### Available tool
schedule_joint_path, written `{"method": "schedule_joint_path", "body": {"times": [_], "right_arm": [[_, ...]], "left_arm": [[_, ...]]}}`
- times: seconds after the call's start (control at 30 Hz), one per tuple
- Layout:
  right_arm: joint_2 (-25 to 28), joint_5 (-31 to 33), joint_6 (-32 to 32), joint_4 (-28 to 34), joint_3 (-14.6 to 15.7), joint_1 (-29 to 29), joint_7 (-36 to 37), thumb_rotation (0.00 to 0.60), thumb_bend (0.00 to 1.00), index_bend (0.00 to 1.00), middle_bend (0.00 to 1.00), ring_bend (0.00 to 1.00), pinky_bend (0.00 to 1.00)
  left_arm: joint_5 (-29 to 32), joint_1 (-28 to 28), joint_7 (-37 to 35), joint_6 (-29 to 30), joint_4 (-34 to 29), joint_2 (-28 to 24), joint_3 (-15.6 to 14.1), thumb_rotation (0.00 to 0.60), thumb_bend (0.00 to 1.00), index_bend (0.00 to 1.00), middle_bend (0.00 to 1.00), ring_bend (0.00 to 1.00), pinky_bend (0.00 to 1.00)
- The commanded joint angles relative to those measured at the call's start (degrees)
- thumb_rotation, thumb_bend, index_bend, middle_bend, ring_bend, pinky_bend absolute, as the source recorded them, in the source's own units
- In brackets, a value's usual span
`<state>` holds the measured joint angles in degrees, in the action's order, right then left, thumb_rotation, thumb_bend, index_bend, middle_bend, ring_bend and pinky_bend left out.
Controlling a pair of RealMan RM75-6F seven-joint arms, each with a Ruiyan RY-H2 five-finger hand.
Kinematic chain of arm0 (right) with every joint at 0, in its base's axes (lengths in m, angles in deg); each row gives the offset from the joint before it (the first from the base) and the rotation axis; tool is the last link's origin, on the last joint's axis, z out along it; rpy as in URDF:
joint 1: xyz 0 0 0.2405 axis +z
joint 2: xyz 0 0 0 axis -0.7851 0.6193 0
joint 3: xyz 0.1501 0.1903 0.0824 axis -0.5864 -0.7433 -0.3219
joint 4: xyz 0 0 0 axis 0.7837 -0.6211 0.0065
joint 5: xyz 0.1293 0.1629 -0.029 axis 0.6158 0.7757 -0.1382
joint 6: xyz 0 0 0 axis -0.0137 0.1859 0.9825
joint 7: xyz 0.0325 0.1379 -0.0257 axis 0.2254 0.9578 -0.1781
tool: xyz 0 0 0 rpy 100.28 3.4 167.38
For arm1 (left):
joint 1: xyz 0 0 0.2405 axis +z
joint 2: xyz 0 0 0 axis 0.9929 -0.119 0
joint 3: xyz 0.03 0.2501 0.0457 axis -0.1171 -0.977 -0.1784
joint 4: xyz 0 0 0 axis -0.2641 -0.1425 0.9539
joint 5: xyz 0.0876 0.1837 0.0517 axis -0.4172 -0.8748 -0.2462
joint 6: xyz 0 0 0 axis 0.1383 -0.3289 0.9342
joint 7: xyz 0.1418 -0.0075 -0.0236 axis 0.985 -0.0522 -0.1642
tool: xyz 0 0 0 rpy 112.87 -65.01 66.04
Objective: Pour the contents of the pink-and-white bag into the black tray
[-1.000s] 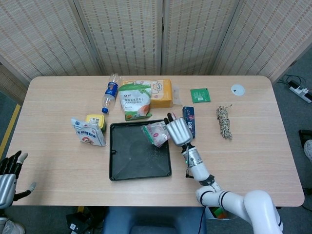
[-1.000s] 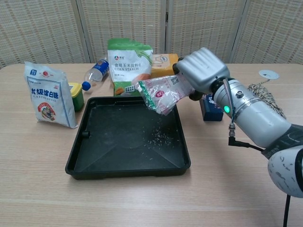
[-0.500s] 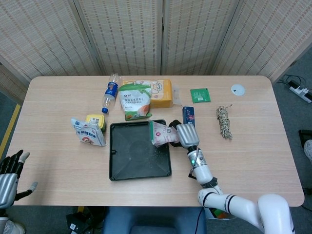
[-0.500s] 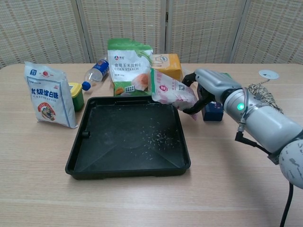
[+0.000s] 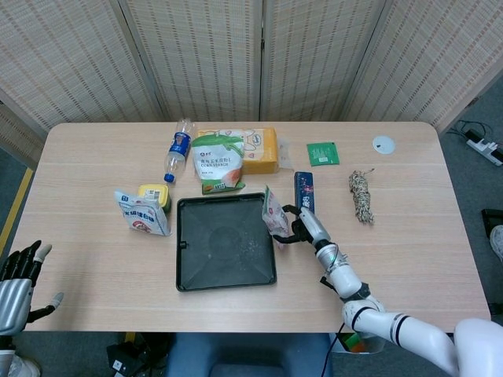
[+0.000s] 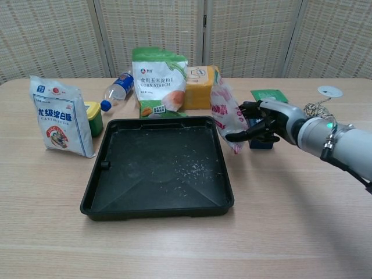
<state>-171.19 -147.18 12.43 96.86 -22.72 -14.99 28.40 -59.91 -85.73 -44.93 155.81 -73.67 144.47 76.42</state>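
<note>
The black tray (image 5: 206,263) (image 6: 135,170) lies at the table's middle front, with a scatter of small pale grains (image 6: 193,168) on its floor. The pink-and-white bag (image 5: 273,212) (image 6: 225,114) stands nearly upright just outside the tray's right rim. My right hand (image 5: 307,225) (image 6: 265,121) grips the bag from its right side, low over the table. My left hand (image 5: 19,286) hangs off the table's front left corner with its fingers apart and holds nothing; only the head view shows it.
Behind the tray stand a corn starch bag (image 6: 158,81), an orange box (image 6: 199,85) and a lying water bottle (image 6: 117,89). A white-and-blue bag (image 6: 60,115) and a yellow tub (image 6: 93,114) sit to its left. A blue box (image 5: 305,192), a green packet (image 5: 322,153) and a rope bundle (image 5: 361,196) lie on the right.
My right hand has dropped and drawn back to the right, swinging the bag from tilted over the tray to upright beside its right rim. The left hand has stayed put.
</note>
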Motion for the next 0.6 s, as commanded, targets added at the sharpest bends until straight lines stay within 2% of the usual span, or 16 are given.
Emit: {"method": "schedule_joint_path", "body": {"times": [0.03,0.13,0.3,0.6], "right_arm": [[2.6,-8.7,-3.4,-1.1,0.9,-1.3,11.8,0.6,0.49,0.75,0.62,0.84,1.0],[2.5,-13.2,-1.5,-3.2,2.7,-1.1,15.7,0.6,0.49,0.75,0.62,0.84,1.0],[0.7,-17.7,1.9,-7.8,6.4,-0.2,16.1,0.6,0.49,0.75,0.6,0.84,1.0],[-2.7,-19.1,5.2,-15.5,9.4,1.2,16.9,0.6,0.49,0.7,0.56,0.83,1.0]], "left_arm": [[-0.3,0.0,0.2,0.1,-0.5,-0.1,-0.1,0.6,0.32,0.0,0.03,0.05,0.0],[0.0,0.0,0.4,0.0,-0.7,-0.1,-0.1,0.6,0.32,0.0,0.03,0.05,0.0],[-0.1,-0.2,0.6,-0.3,-0.8,0.0,-0.2,0.6,0.32,0.0,0.03,0.05,0.0],[0.3,-0.1,0.5,-0.5,-0.6,0.1,-0.2,0.6,0.32,0.0,0.03,0.05,0.0]]}}
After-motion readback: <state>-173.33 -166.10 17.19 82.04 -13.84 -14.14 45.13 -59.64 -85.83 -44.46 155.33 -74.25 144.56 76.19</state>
